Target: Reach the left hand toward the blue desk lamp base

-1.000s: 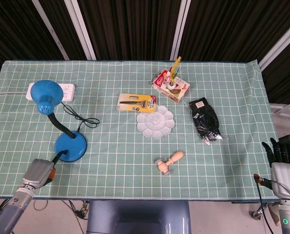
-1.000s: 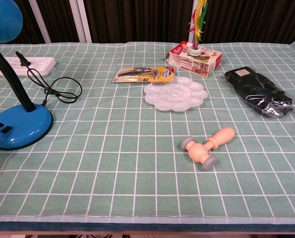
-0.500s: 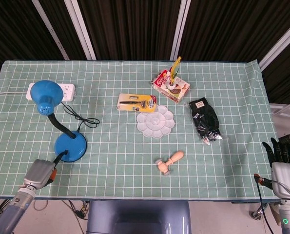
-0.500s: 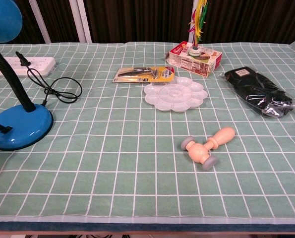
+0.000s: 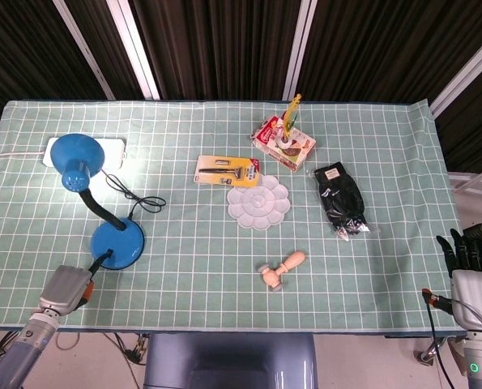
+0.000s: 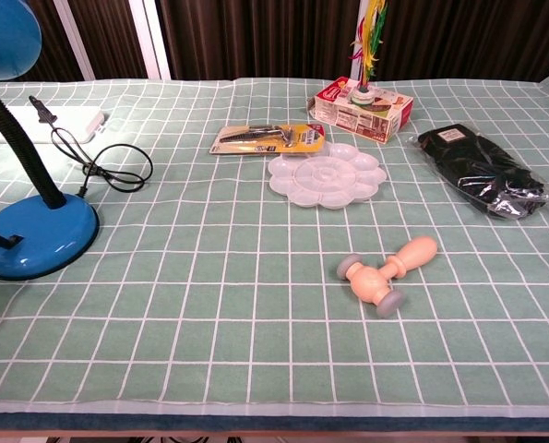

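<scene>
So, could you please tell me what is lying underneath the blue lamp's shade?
A white power strip lies under the lamp shade, lit brightly. The shade covers its left part in the head view, but the very end still shows.

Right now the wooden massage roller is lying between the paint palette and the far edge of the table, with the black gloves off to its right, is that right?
Not quite. The wooden massage roller lies between the paint palette and the near edge of the table, not the far edge; the head view shows it. The black gloves are indeed off to its right.
</scene>
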You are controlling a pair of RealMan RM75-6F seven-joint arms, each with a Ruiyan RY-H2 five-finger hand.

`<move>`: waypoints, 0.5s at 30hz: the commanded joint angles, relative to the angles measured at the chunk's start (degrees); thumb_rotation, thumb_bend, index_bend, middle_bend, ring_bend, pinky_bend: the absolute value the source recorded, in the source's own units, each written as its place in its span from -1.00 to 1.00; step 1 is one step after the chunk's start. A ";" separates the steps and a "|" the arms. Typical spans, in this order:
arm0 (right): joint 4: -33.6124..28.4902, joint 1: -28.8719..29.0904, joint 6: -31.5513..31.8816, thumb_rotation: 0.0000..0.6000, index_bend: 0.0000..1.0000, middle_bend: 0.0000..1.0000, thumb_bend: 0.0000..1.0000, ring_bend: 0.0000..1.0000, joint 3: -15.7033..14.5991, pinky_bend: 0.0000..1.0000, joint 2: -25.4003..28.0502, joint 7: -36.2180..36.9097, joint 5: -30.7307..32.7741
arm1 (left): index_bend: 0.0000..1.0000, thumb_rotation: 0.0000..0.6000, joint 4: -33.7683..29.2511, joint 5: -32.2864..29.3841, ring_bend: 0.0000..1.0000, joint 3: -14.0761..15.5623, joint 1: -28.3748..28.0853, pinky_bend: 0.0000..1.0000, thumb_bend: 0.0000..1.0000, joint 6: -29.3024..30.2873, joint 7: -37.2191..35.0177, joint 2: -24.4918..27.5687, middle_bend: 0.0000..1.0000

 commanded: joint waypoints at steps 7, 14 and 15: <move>-0.13 0.00 -0.12 1.00 -0.77 -0.95 -0.66 -0.96 0.06 -1.00 0.06 0.00 0.23 | -0.75 1.00 -7.48 4.78 -0.38 -4.77 4.28 -0.19 0.08 15.81 -9.82 7.11 -0.34; -0.26 0.00 -0.27 1.00 -0.77 -0.95 -0.66 -0.96 -0.10 -1.00 0.15 -0.04 0.12 | -0.81 1.00 -11.03 2.80 -0.84 -6.31 9.76 -0.58 -0.18 24.49 -16.10 14.10 -0.77; -0.28 0.01 -0.29 1.00 -0.77 -0.95 -0.66 -0.96 -0.12 -1.00 0.16 -0.04 0.08 | -0.82 1.00 -11.15 2.73 -0.88 -6.05 10.25 -0.64 -0.21 24.70 -16.88 14.69 -0.80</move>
